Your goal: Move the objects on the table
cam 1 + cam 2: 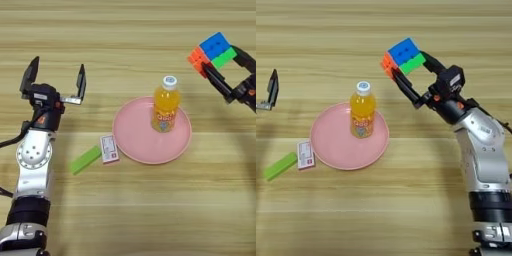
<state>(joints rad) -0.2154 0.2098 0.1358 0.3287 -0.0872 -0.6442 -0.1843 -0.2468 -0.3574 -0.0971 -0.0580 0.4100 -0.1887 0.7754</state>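
Puzzle cube (pixel 404 56) — clamped between black fingers of right pincer (pixel 412 75), raised clear of table (pixel 406 210), beyond and right of pink plate (pixel 331 150). Juice bottle (pixel 362 111) upright on plate, white cap on. Green block (pixel 85 159) and small card (pixel 109 149) lie just left of plate rim. Left pincer (pixel 55 81) spread wide, empty, hovering well left. Step in hand, by judgement: cube in transit. Next move calls for set-down spot — approach clear of bottle.

Pink plate (pixel 135 145), orange bottle (pixel 166 107) w/ white cap, multicoloured cube (pixel 403 56).
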